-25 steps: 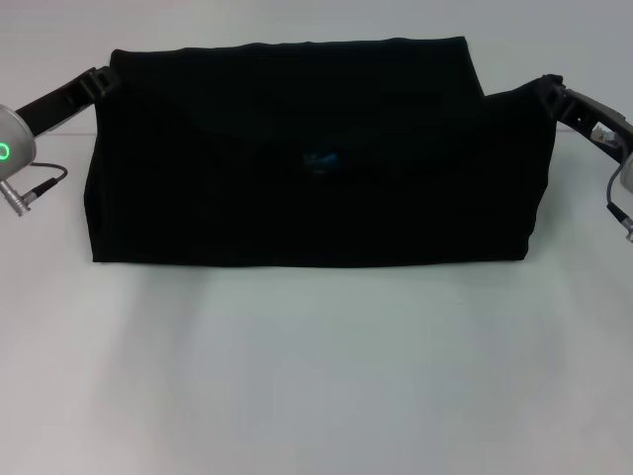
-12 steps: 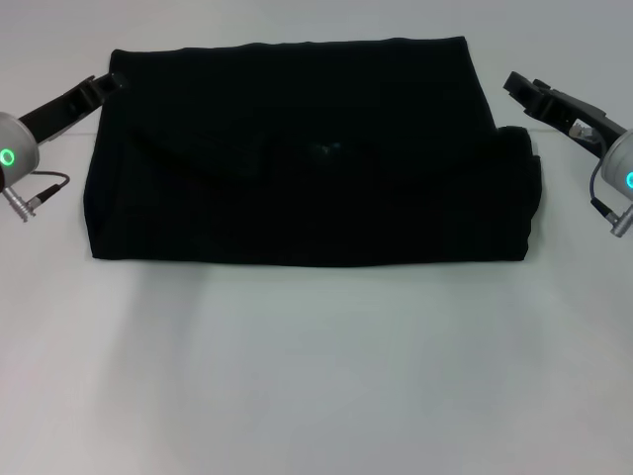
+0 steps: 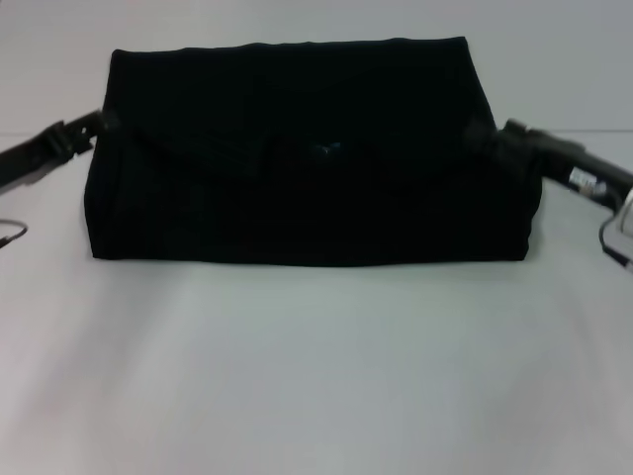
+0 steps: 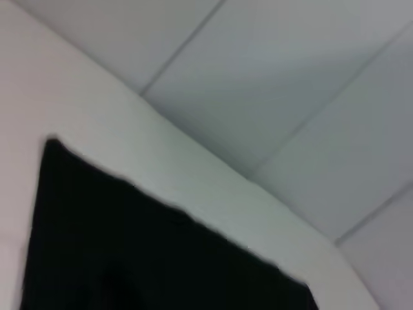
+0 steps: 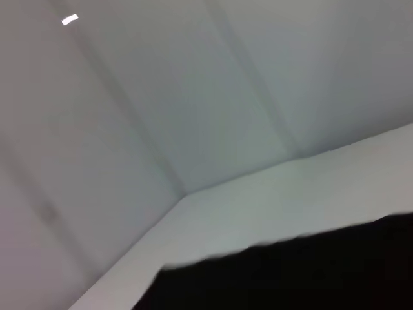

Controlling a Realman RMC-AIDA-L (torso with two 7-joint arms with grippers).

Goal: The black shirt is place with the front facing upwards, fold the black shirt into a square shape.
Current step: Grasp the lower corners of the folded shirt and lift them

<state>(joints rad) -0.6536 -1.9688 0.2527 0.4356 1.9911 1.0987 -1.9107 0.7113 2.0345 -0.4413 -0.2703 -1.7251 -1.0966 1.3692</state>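
Note:
The black shirt [image 3: 307, 168] lies folded into a wide rectangle at the back of the white table [image 3: 316, 366]. A folded flap crosses its upper half, with a small blue neck label [image 3: 321, 149] near the middle. My left gripper [image 3: 96, 127] sits above the shirt's left edge, clear of the cloth. At the right edge, my right gripper [image 3: 502, 136] is also clear of the cloth. The chest letters are hidden. Black cloth [image 4: 161, 258] fills the lower part of the left wrist view. The right wrist view likewise shows black cloth [image 5: 290, 278].
White tabletop stretches in front of the shirt towards me. A pale wall [image 3: 554, 49] rises behind the table's far edge. The right arm's cable [image 3: 615, 242] hangs near the right side.
Both arms have moved towards me above the shirt's side edges. The right end of the shirt, lifted a second ago, now lies flat.

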